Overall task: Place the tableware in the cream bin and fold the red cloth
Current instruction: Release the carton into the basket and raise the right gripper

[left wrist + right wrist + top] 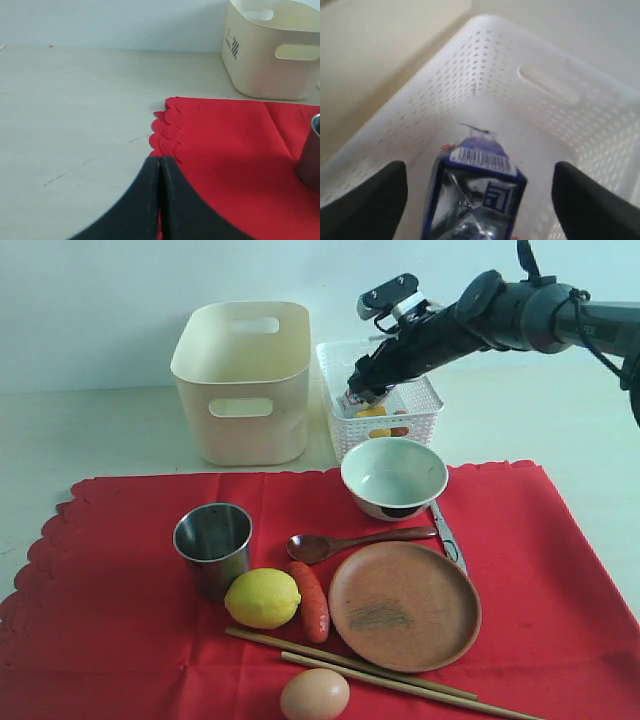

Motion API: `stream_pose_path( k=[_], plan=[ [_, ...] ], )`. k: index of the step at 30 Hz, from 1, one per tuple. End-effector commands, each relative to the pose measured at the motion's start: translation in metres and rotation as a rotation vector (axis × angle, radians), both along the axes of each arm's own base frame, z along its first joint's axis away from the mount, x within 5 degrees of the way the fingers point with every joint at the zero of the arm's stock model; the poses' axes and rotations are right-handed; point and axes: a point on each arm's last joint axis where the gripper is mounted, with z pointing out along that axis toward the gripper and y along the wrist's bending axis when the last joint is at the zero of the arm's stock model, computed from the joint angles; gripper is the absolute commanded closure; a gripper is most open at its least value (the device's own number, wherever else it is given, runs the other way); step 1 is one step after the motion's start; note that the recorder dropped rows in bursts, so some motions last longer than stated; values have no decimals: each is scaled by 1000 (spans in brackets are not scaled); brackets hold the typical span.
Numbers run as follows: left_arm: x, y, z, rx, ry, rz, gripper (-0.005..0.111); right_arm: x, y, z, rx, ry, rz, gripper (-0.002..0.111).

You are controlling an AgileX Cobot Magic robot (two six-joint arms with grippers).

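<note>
Cup [213, 543] 1, bowl [393, 476] 1, plate [404, 605] 1, chopsticks [400, 677] 2 | left jaws closed | right jaws open

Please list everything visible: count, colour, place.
plastic bin: 1, cream, rear
lattice basket: 1, white, beside bin
carton: 1, blue-white, in basket
scalloped cloth: 1, red, foreground
bowl: 1, white, on cloth
steel cup: 1, silver, on cloth
wooden spoon: 1, dark, before bowl
round plate: 1, brown, on cloth
metal knife: 1, grey, beside plate
lemon: 1, yellow, beside cup
sausage: 1, red, beside lemon
chopsticks: 2, tan, front
egg: 1, tan, front
left gripper: 1, black, shut
right gripper: 1, black, open over carton
</note>
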Motion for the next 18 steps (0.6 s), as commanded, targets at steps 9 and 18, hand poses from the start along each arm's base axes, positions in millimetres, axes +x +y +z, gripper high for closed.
stream_pose_path(
  k=[9,18],
  plan=[
    [0,0,0,0,-15,1,107,-31,-10,96,-65,22,-2,28],
    [0,0,0,0,-15,1,107,-76,-21,150,-110,212,-6,30]
  ],
)
